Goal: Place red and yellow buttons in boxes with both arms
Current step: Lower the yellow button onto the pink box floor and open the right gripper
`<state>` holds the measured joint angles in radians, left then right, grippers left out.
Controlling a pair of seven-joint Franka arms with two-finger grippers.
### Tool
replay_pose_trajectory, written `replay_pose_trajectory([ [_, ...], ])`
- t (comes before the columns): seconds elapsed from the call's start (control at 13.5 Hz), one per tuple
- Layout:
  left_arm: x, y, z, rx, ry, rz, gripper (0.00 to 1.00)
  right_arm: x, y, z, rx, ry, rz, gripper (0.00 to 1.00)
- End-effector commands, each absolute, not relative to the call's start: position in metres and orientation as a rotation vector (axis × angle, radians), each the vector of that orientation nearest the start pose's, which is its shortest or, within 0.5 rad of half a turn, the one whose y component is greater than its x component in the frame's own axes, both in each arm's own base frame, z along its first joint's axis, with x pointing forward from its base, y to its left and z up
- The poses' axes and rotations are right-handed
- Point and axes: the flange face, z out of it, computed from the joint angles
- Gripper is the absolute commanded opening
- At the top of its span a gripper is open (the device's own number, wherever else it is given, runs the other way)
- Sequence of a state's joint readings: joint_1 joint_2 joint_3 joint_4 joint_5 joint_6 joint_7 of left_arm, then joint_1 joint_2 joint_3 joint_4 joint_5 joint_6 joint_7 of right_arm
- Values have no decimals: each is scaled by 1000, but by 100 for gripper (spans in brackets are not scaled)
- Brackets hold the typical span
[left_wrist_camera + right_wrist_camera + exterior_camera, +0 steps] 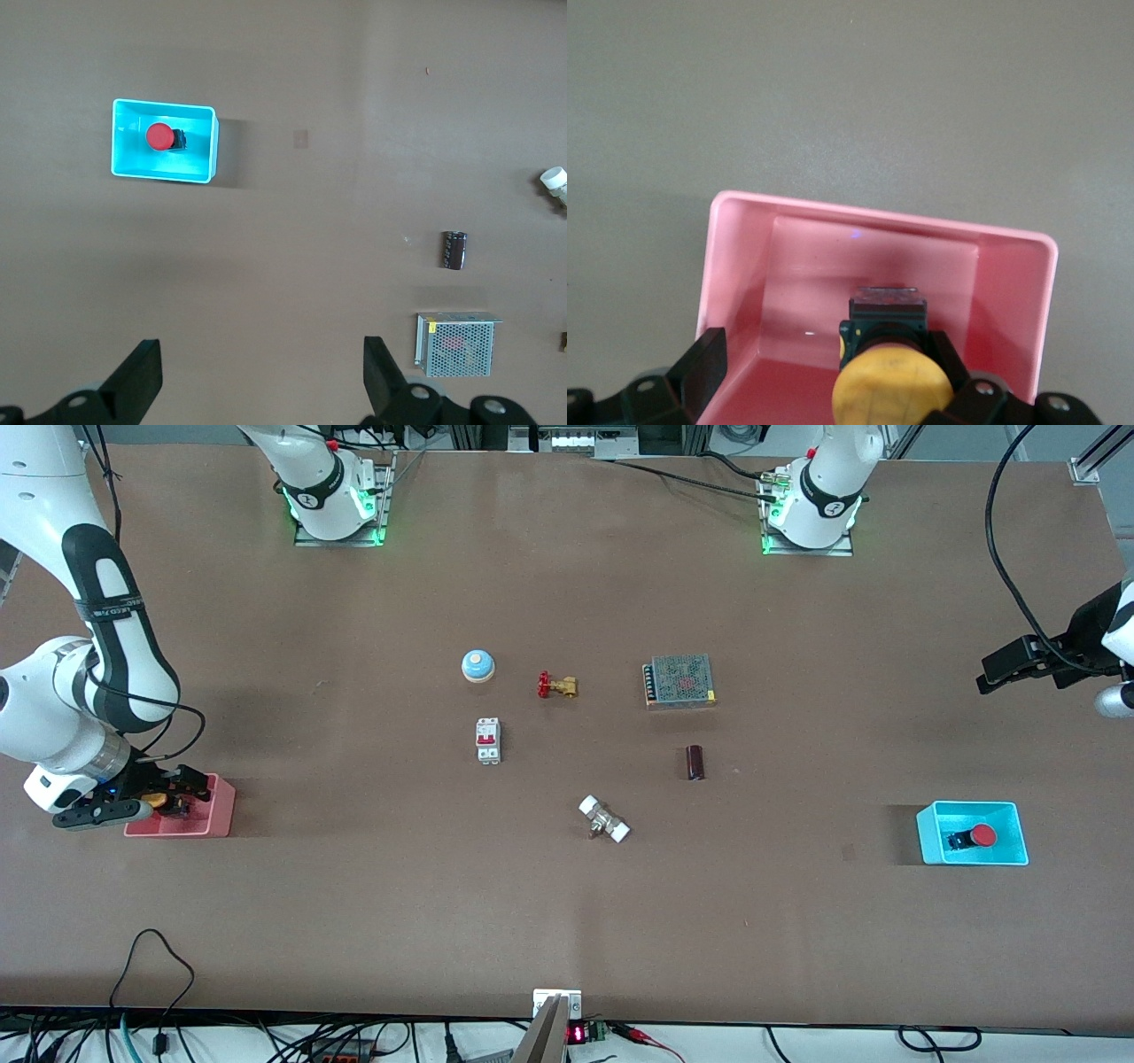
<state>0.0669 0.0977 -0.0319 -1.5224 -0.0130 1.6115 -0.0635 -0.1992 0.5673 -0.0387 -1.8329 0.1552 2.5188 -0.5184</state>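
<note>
The yellow button (159, 801) (893, 390) lies in the pink box (217, 815) (877, 212) at the right arm's end of the table. My right gripper (188, 795) (828, 363) is down in that box and open. The button rests against one finger (950, 354), while the other finger stands well apart from it. The red button (982, 835) (159, 135) lies in the cyan box (930, 841) (164, 173) at the left arm's end. My left gripper (997, 673) (261, 363) hangs open and empty over bare table, apart from the cyan box.
Mid-table lie a blue-and-white bell (477, 665), a brass valve with a red handle (556, 686), a white breaker (488, 740), a meshed power supply (679, 681), a dark cylinder (695, 763) and a white-capped fitting (604, 819).
</note>
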Motion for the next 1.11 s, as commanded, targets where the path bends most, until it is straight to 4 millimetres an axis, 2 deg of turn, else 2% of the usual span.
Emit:
replay_pose_trajectory([
  [0.0, 581, 22, 604, -3169, -160, 13, 100, 638, -156, 233, -3073, -240, -216, 100],
  [0.22, 582, 21, 604, -3170, -157, 13, 100, 638, -156, 228, -3050, -184, -215, 100],
  [0.67, 582, 22, 603, -3169, -160, 17, 100, 641, -155, 231, -3065, -394, -249, 100],
  [1.04, 581, 23, 603, -3169, -162, 22, 100, 644, -158, 236, -3067, -363, -275, 100],
])
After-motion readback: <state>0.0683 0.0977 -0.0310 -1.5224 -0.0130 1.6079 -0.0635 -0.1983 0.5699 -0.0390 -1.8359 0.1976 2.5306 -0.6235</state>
